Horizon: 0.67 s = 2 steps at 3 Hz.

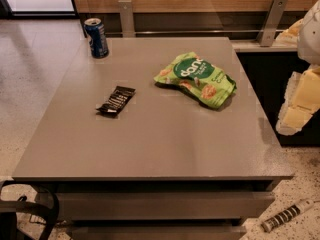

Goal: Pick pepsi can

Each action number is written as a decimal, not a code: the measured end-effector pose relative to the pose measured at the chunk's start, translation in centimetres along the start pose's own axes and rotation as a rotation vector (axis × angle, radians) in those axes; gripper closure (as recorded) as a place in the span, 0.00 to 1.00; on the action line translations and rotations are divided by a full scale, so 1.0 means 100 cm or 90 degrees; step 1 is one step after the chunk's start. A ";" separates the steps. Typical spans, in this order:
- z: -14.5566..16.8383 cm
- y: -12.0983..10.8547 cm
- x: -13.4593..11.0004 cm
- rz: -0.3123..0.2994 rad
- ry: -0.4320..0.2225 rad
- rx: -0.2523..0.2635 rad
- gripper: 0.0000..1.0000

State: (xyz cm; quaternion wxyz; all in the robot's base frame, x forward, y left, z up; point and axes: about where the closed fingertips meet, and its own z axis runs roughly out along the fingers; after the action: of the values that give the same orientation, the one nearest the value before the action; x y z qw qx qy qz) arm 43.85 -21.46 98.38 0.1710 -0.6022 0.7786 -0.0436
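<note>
The pepsi can [96, 37] is a small dark-blue can with a silver top. It stands upright at the far left corner of the grey table [150, 149]. My gripper [298, 104] shows as white and pale-yellow parts at the right edge of the view, beyond the table's right side. It is far from the can and holds nothing that I can see.
A green snack bag [196, 79] lies right of the table's middle. A flat black wrapper [116, 100] lies left of the middle. A wall rail with metal brackets [126, 17] runs behind the table. A striped object [287, 215] lies on the floor at the lower right.
</note>
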 end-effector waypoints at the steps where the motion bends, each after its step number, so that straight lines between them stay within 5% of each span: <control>1: 0.000 0.000 0.000 0.000 0.000 0.000 0.00; 2: 0.003 -0.017 -0.010 0.018 -0.038 0.027 0.00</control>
State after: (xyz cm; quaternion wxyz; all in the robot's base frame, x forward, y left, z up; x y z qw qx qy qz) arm 45.72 -20.95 98.79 0.2076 -0.5886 0.7803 -0.0397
